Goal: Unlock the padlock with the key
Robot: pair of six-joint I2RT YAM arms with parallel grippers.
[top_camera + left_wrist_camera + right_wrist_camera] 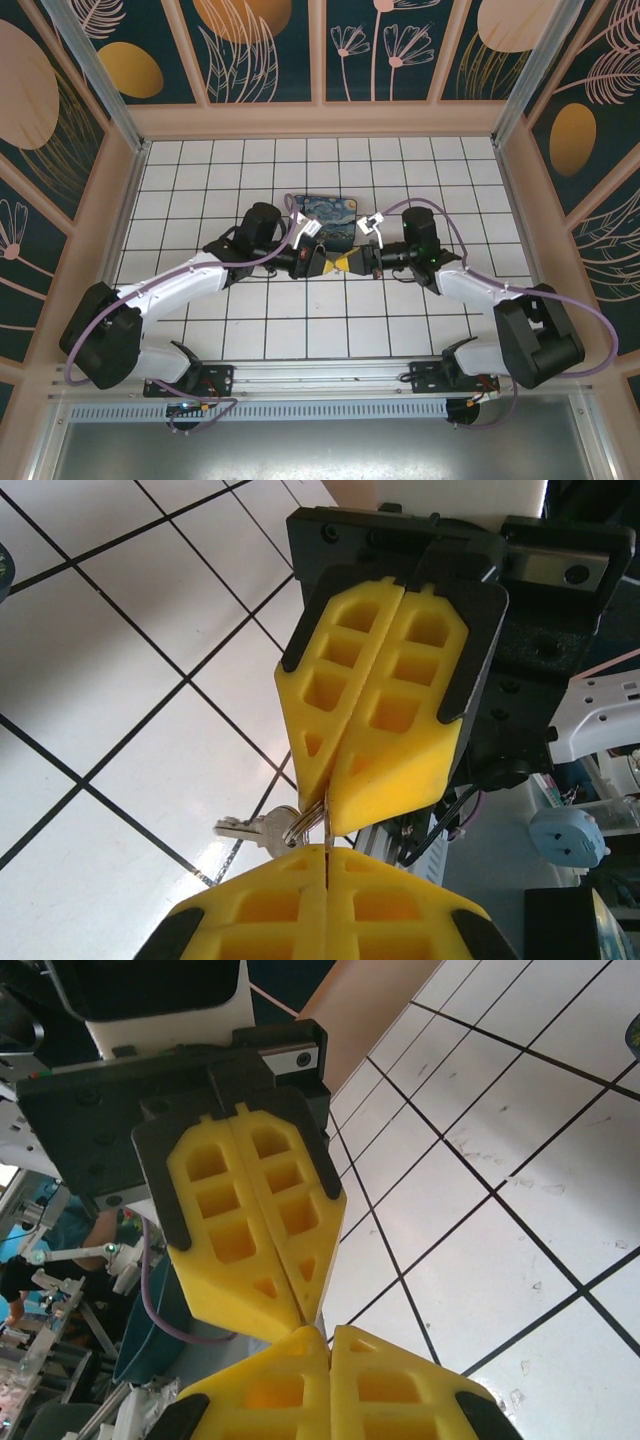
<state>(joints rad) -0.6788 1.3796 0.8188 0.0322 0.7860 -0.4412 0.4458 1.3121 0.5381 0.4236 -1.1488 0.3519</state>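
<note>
The yellow-fingered left claw (327,856) and right claw (328,802) meet tip to tip, both pinched closed, a small silvery key (248,828) dangling on its ring beside them; the padlock is hidden, so unlocking seems unfinished.

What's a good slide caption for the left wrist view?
Shut left gripper meets shut right gripper tip to tip over the tiled table, key and ring at the tips.

My left jaws and right jaws meet tip to tip at the centre of the top frame, over the worktop (200,180). The box (326,212) lies just behind them, toward upper centre. In the left wrist frame, the key (248,829) sits just left of that meeting point, lower centre.
</note>
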